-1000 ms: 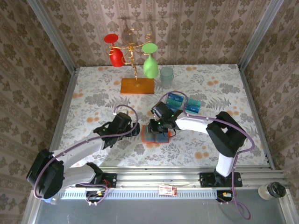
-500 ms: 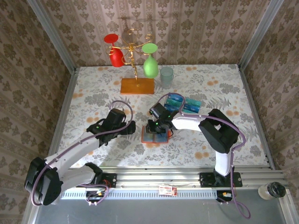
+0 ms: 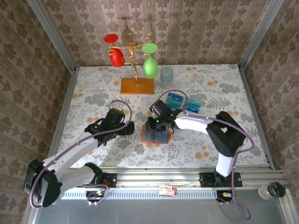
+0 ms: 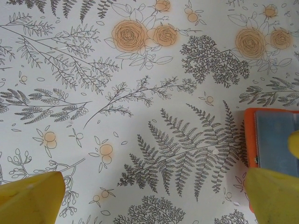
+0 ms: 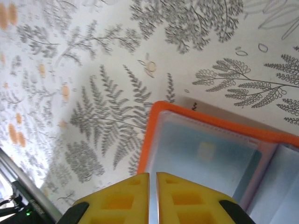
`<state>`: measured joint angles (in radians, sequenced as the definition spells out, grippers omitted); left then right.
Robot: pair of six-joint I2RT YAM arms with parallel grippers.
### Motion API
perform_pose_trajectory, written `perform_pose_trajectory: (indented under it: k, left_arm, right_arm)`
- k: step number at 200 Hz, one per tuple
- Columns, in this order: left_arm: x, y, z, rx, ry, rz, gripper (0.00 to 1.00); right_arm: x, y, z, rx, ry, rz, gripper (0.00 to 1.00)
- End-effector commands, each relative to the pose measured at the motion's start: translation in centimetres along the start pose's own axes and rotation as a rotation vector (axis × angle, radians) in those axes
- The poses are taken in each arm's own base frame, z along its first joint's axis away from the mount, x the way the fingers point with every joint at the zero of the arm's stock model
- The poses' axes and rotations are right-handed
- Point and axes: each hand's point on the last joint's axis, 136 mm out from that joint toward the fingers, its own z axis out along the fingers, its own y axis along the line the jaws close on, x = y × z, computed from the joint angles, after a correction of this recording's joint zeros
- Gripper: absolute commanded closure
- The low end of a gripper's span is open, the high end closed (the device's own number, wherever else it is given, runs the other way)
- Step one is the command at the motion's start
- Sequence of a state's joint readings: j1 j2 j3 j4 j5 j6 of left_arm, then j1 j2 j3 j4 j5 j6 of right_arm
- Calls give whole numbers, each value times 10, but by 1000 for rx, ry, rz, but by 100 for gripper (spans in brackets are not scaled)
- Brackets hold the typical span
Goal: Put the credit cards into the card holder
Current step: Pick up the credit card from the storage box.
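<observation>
Top view: the holder (image 3: 156, 137) lies unfolded and flat on the table (image 3: 93, 88), about midway across and nearer the near edge than the far one, with an orange rim around a grey-blue inside. The right claw (image 3: 155, 128) is down over the holder's far left part, its arm reaching in from the right; how its fingers stand I cannot tell from here. The left claw (image 3: 130, 128) hangs just left of the holder, apart from it. Several blue and teal cards (image 3: 176, 98) lie in two columns behind the holder, toward the right, and a cable loop crosses over the left one. Near the far edge a wooden stand (image 3: 137, 86) carries a red glass (image 3: 113, 50) and a green glass (image 3: 150, 64), with a pale cup (image 3: 166, 75) just to its right

Left wrist: the left claw (image 4: 152, 200) is spread wide and grips nothing, one yellow fingertip in each lower corner and bare floral cloth between them. The holder (image 4: 273, 140) shows at the right edge, its orange rim close above the right fingertip; whether they touch I cannot tell

Right wrist: the right claw (image 5: 153, 198) is closed to a hair-thin slit between its yellow pads, and I cannot tell whether anything sits in that slit. Its tips are over the holder (image 5: 219, 121), just inside the left rim. A bluish card (image 5: 205, 151) with a small pale square shows through the clear pocket
</observation>
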<state>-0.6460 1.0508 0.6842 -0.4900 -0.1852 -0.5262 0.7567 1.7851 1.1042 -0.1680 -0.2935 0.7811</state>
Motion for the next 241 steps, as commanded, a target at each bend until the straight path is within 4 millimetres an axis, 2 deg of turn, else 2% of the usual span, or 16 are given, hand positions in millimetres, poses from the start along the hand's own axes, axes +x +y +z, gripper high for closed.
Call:
perform_pose_trajectory:
  k: [1,39,78,108,133,160,176,200,241]
  left_arm:
    - [-8,-2,-10,14,-19,2,0]
    - [-9,-1,-17,28,-40,2,0]
    - [-9,-3,-21,49,-53,-7,0]
    - [-8,-5,-21,62,-40,2,0]
    - [-10,-7,-22,74,-56,14,0]
    - [-11,-10,-21,87,-50,18,0]
    - [-12,-13,-20,91,-43,21,0]
    - [-11,-14,-14,92,-31,3,0]
    - [-12,-21,-10,130,-39,-42,0]
  right_arm:
    - [-13,15,-30,12,-49,-40,86]
    - [-27,14,-67,56,-93,-56,79]
    - [-46,3,-105,119,-137,-72,65]
    - [-50,-23,-131,229,-127,-92,51]
    - [-55,-55,-145,353,-106,-138,38]
    - [-57,-94,-154,500,-67,-182,36]
    - [-60,-110,-160,588,-48,-222,36]
    - [-65,-122,-165,680,-10,-301,37]
    - [-69,-139,-154,757,34,-371,43]
